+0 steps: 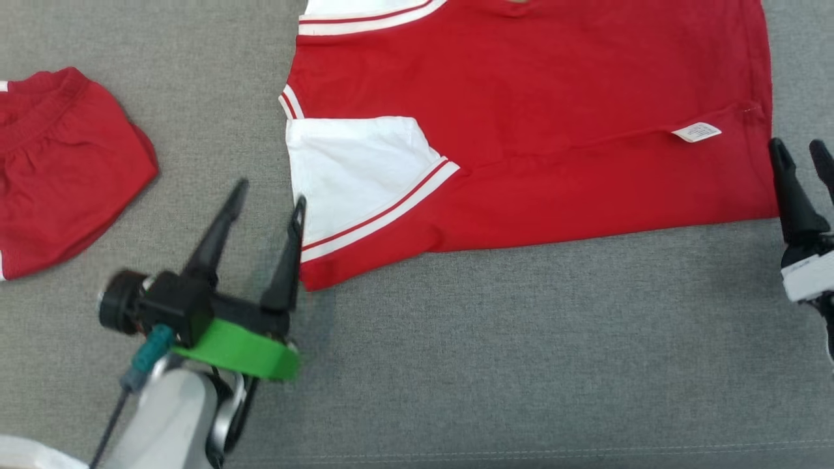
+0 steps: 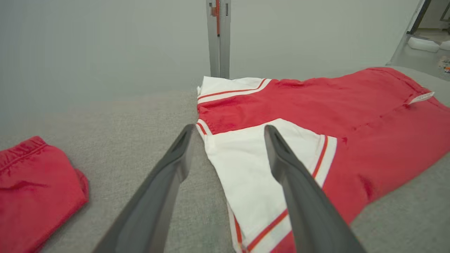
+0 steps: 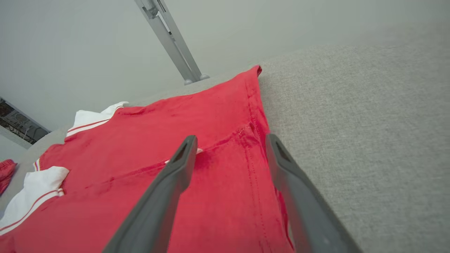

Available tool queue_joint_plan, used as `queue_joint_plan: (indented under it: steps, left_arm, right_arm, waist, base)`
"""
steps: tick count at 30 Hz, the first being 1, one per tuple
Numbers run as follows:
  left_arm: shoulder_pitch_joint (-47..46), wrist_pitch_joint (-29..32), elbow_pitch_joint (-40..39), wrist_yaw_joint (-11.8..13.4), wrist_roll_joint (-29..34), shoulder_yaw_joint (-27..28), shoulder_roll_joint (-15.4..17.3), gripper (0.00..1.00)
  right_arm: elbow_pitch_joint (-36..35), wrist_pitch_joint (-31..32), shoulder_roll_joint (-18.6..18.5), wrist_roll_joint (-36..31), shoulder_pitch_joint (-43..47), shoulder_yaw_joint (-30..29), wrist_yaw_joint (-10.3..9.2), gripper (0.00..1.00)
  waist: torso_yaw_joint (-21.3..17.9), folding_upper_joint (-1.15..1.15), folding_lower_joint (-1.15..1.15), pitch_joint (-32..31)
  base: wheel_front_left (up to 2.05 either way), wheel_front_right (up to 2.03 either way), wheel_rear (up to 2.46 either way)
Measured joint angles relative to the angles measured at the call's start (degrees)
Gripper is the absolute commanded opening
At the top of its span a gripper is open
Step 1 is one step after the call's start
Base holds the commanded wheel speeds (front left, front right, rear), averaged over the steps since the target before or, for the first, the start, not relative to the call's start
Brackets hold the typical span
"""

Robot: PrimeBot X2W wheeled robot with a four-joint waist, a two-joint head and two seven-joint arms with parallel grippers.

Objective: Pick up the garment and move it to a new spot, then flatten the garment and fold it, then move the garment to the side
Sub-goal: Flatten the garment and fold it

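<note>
Garment (image 1: 554,130) lies flat on the grey surface (image 1: 521,358), seemingly half folded. The left gripper (image 1: 270,194) and right gripper (image 1: 796,144) move wide open and empty beside its near corners, probably for the next fold.

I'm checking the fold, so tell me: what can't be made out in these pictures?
- Far sleeve of the red shirt: head view, cut off by top edge.
- Print on the white label: head view, too small to read.
- The second red garment: head view, left edge cuts it off.
</note>
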Motion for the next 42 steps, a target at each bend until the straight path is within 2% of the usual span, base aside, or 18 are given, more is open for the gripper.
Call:
queue_joint_plan:
  steps: [4, 8, 21, 22, 23, 24, 25, 26, 38, 39, 40, 41, 42]
  left_arm:
    - [7.72, 0.00, -0.27, 0.87, -2.54, -0.55, -2.54, 1.00]
    - [10.68, 1.94, 2.19, 1.46, -5.55, -0.96, -4.61, 1.00]
    - [6.53, 7.67, 13.84, 4.13, -8.37, -0.15, -7.10, 1.00]
    - [6.32, 8.00, 14.19, 4.13, -8.38, -0.20, -7.11, 0.89]
    - [6.03, 8.06, 14.39, 4.13, -8.43, -0.18, -7.11, 0.73]
    - [5.72, 8.01, 14.36, 4.11, -8.46, -0.11, -7.12, 0.27]
    - [5.48, 7.76, 14.25, 3.99, -8.68, 0.02, -7.13, 0.03]
    - [5.37, 7.66, 14.12, 3.77, -8.92, 0.05, -7.12, 0.00]
    - [5.08, 5.63, 11.46, 2.20, -9.91, -0.15, -6.46, 0.00]
    - [4.94, 5.61, 11.38, 2.19, -9.91, -0.22, -6.46, 0.00]
    - [4.72, 5.63, 11.36, 2.02, -9.90, -0.37, -6.46, 0.00]
    - [4.62, 5.63, 11.27, 2.01, -9.90, -0.51, -6.46, 0.00]
    - [4.59, 5.64, 11.24, 1.94, -9.90, -0.63, -6.46, 0.00]
  right_arm:
    - [-1.04, 0.00, 2.77, -1.47, 4.43, -2.14, 0.00, 1.00]
    - [-1.69, 0.00, 4.43, -1.99, 6.27, -2.35, 0.00, 1.00]
    - [-1.75, 0.00, 4.90, -1.21, 6.61, -0.93, 0.00, 1.00]
    - [-1.52, 0.00, 4.89, -1.00, 6.61, -0.91, 0.00, 1.00]
    - [-1.24, -0.01, 4.91, -0.36, 6.60, -0.98, 0.00, 1.00]
    - [-0.83, -0.01, 4.93, 0.42, 6.55, -1.04, 0.00, 1.00]
    - [-0.29, 0.00, 4.89, 1.20, 6.45, -1.01, 0.00, 1.00]
    - [0.25, 0.00, 4.83, 1.55, 6.25, -0.88, 0.00, 1.00]
    - [14.33, 0.35, 4.85, 7.40, -1.72, 6.98, 0.00, 1.00]
    - [14.96, 0.51, 4.82, 7.99, -2.28, 7.66, 0.00, 0.75]
    - [15.56, 0.94, 4.71, 8.98, -2.92, 8.54, 0.00, 0.27]
    - [15.91, 1.00, 4.44, 9.42, -3.41, 9.42, 0.00, 0.00]
    - [16.06, 0.99, 4.15, 9.73, -3.72, 9.94, 0.00, 0.00]
  waist:
    - [-0.35, 0.00, 0.00, -2.33]
    - [-0.65, 0.00, 0.00, -4.35]
    - [-2.62, 0.00, 0.00, -5.32]
    - [-2.63, 0.00, 0.00, -5.20]
    - [-2.62, 0.00, 0.00, -5.01]
    - [-2.58, 0.00, 0.00, -4.78]
    - [-2.50, 0.00, 0.00, -4.55]
    - [-2.40, 0.00, 0.00, -4.38]
    - [-0.02, 0.00, 0.00, -3.03]
    - [0.11, 0.00, 0.00, -2.95]
    - [0.29, 0.00, 0.00, -2.86]
    - [0.46, 0.00, 0.00, -2.82]
    - [0.59, 0.00, 0.00, -2.80]
  base:
    - [0.00, 0.00, 0.00]
    - [0.00, 0.00, 0.00]
    - [0.00, 0.00, 0.00]
    - [0.00, 0.00, 0.00]
    - [0.00, 0.00, 0.00]
    - [0.00, 0.00, 0.00]
    - [0.00, 0.00, 0.00]
    - [0.00, 0.00, 0.00]
    - [0.00, 0.00, 0.00]
    - [0.00, 0.00, 0.00]
    - [0.00, 0.00, 0.00]
    - [0.00, 0.00, 0.00]
    - [0.00, 0.00, 0.00]
